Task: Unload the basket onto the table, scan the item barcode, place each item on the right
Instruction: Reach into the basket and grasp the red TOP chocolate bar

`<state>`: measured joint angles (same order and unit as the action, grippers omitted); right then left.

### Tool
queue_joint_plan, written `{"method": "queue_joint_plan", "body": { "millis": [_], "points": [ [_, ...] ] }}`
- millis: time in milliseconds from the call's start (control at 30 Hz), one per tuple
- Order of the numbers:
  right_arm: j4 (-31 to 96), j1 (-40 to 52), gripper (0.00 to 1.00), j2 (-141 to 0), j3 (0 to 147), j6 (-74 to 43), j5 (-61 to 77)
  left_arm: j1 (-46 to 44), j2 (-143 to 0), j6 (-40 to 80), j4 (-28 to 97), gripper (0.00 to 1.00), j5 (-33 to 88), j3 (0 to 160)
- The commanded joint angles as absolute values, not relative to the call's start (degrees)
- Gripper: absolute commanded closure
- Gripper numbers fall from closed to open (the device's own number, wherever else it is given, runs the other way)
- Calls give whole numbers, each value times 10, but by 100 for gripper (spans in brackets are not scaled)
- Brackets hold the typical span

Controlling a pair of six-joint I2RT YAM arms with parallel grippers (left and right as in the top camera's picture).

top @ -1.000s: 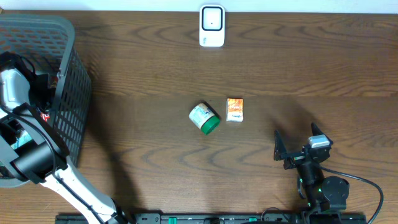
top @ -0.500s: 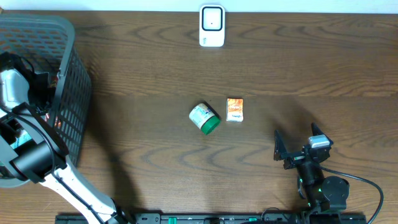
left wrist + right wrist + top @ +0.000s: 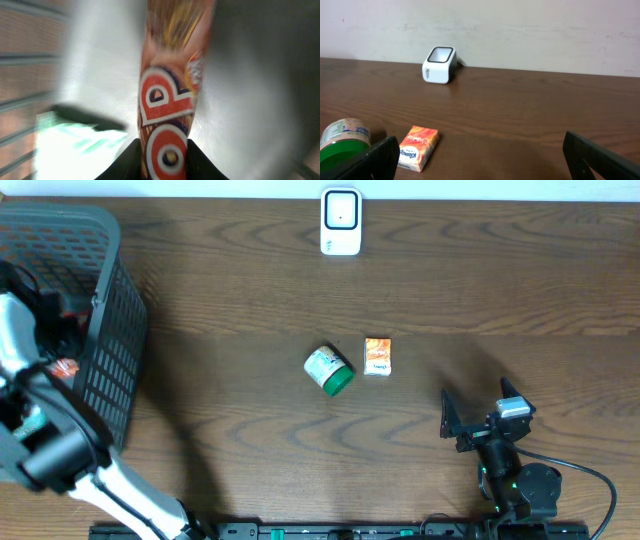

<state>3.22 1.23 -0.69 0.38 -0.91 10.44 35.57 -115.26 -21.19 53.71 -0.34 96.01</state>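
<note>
In the left wrist view a blurred snack packet (image 3: 169, 95), orange with big red and white letters, stands between the jaws of my left gripper (image 3: 162, 152), which is shut on it. This happens inside the grey basket (image 3: 110, 300) at the table's left, where a red bit of the packet (image 3: 65, 367) shows beside the arm. The white barcode scanner (image 3: 341, 221) stands at the far edge, window up, also seen as a small scanner (image 3: 439, 64) from the right wrist. My right gripper (image 3: 478, 414) rests open and empty near the front right, as the right gripper (image 3: 485, 160) itself shows.
A green-lidded jar (image 3: 329, 370) lies on its side mid-table, with an orange tissue pack (image 3: 377, 356) just to its right. From the right wrist, the jar (image 3: 342, 145) and the tissue pack (image 3: 417, 147) sit at lower left. A pale item lies in the basket (image 3: 75, 140).
My left gripper has closed from wide open onto the snack packet inside the basket, and the left arm has shifted slightly. The right arm has not moved.
</note>
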Motion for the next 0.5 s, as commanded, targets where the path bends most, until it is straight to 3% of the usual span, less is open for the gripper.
{"method": "queue_joint_plan", "body": {
  "millis": [0,367,400,467],
  "points": [
    [35,15,1,-4,3,-17,101,360,-1045,-187,536,72,-6,968],
    [35,15,1,-4,3,-17,101,359,-846,-142,530,76,99,968],
    [35,15,1,-4,3,-17,101,359,-835,-136,527,68,98,968],
    [35,15,1,-4,3,-17,101,360,-829,-127,523,30,98,968]
  ]
}}
